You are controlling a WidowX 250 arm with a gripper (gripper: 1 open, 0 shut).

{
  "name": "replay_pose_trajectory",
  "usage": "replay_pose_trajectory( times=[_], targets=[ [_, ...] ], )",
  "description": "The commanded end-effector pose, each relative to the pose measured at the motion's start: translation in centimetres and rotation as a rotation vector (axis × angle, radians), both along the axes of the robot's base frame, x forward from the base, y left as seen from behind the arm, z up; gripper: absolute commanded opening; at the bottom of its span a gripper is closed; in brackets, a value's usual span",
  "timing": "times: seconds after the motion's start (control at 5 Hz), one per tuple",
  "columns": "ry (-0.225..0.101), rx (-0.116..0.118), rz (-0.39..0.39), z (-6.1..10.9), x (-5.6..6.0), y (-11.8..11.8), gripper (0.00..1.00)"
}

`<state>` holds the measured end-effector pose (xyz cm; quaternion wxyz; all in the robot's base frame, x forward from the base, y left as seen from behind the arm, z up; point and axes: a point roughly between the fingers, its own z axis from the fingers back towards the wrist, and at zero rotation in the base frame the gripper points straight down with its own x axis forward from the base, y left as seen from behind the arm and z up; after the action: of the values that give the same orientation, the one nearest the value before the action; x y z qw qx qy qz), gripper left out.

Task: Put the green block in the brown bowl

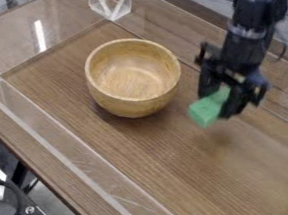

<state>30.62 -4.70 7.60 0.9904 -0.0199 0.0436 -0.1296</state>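
The green block [207, 110], a small bright bar, hangs lifted off the surface at three o'clock of the round, light-brown wooden brown bowl [132, 75], which sits upright.

A brown wooden table [165, 173] is holding everything up. Clear see-through walls [48, 136] are standing along its edges. The brown bowl [132, 76] is sitting right on the wood, toward the left. A small clear plastic piece [107, 1] is sitting at the far back corner.
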Motion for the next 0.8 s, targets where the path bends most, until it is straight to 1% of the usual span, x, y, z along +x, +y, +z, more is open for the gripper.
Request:
replay_pose_trajectory(
  times=[0.0, 0.2, 0.4, 0.6],
  targets=[
    [-0.123, 0.011, 0.059, 4.6, 1.9, 2.4, 0.0],
    [-0.125, 0.018, 0.102, 5.1, 0.8, 4.1, 0.0],
    [-0.123, 0.028, 0.161, 5.4, 0.3, 7.2, 0.0],
    [-0.112, 0.04, 0.202, 4.9, -0.5, 10.0, 0.0]
  ],
)
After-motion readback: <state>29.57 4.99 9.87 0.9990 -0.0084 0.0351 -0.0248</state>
